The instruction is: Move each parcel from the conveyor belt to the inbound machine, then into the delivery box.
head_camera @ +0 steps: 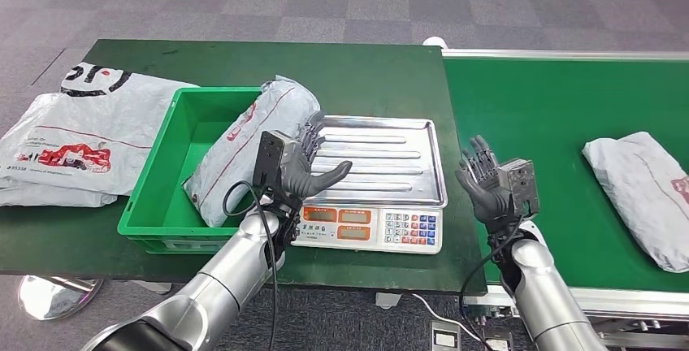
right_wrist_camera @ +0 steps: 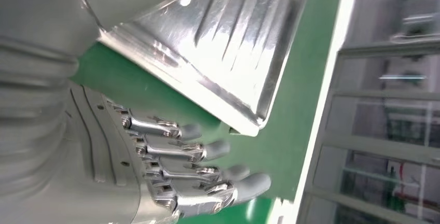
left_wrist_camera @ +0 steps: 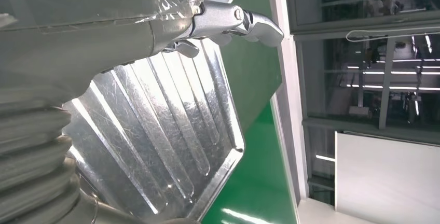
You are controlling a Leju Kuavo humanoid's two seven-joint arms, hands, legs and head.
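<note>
**Parcel tipped into the green box, another on the belt**

Parcel [head_camera: 248,144], a grey poly bag with red print, leans inside the green delivery box [head_camera: 154,197], its upper end poking over the box's right wall toward the scale. A second parcel [head_camera: 646,192] lies on the green conveyor belt [head_camera: 552,115] at the right, well apart from both hands.

Left hand [head_camera: 305,168] hovers just beside the box's right wall, over the left edge of the scale's steel tray [head_camera: 390,160]; fingers spread, thumb out, holding nothing (the left wrist view shows a finger [left_wrist_camera: 238,21] stretched above the ribbed tray [left_wrist_camera: 171,130]). Whether it touches the parcel, cannot tell.

Right hand [head_camera: 487,180] is raised between the scale [head_camera: 370,225] and the belt, palm facing the scale, fingers [right_wrist_camera: 207,149] apart and empty.

More flat grey bags [head_camera: 69,136] lie on the dark green table [head_camera: 357,75] left of the box.
</note>
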